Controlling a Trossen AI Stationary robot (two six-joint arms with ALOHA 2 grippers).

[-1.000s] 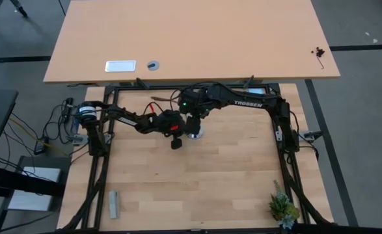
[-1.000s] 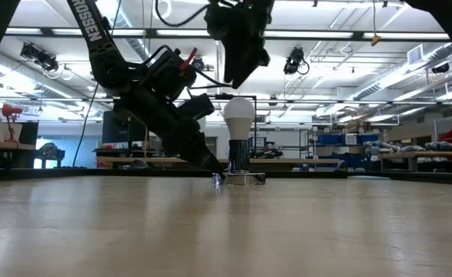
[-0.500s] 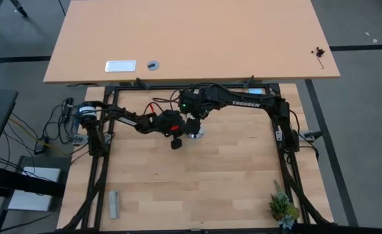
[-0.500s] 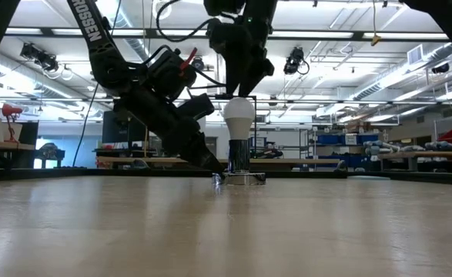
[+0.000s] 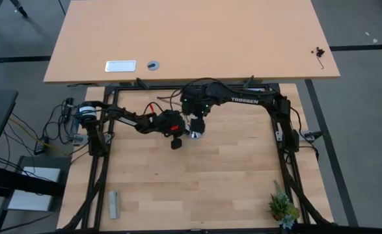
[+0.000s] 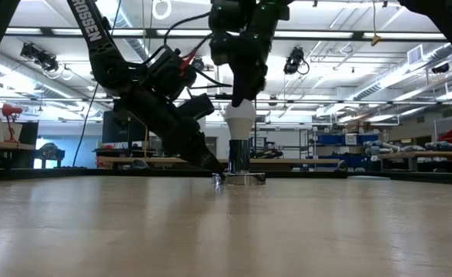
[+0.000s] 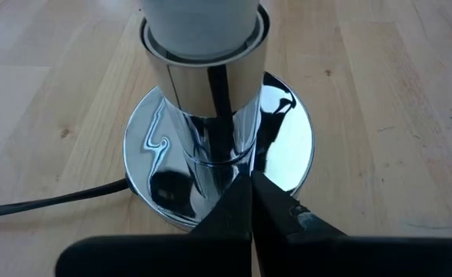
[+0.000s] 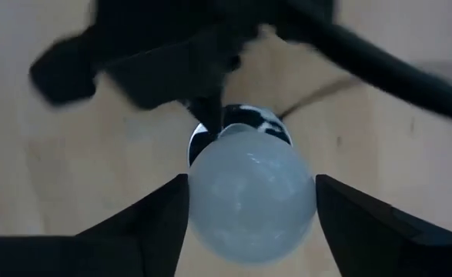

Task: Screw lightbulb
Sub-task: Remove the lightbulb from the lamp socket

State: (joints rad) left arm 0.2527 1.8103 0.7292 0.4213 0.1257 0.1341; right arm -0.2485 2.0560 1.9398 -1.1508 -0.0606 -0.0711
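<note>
The white frosted lightbulb [image 8: 251,201] stands upright with its neck [image 6: 239,123] in the chrome socket [image 7: 210,100], which rises from a round silver base [image 7: 291,131] on the wooden table, a little beyond the middle. My right gripper [image 6: 241,96] points down over the bulb. It is open, with one finger [image 8: 160,219] on each side of the bulb's round top. My left gripper [image 7: 250,185] is shut and slants down from the table's left to the base. A black cord [image 7: 41,204] leaves the base. My left gripper presses its shut fingertips [image 7: 237,201] down on the silver base's flat disc [image 7: 276,165], right beside the socket's stem. It comes slanting down from the table's left. My right gripper's fingers lie close against the bulb's two sides [image 8: 199,201]; I cannot tell whether they touch.
A small grey block [image 5: 114,205] lies near the table's front left corner. A small plant [image 5: 283,208] stands at the front right. A tan desk [image 5: 191,39] lies beyond the far edge. Bare wood lies between the base and the near edge.
My right gripper has come down onto the bulb from above. The bulb's round top, in plain sight a second ago, now sits between its fingers. The bulb, the socket and my left gripper have stayed where they were.
</note>
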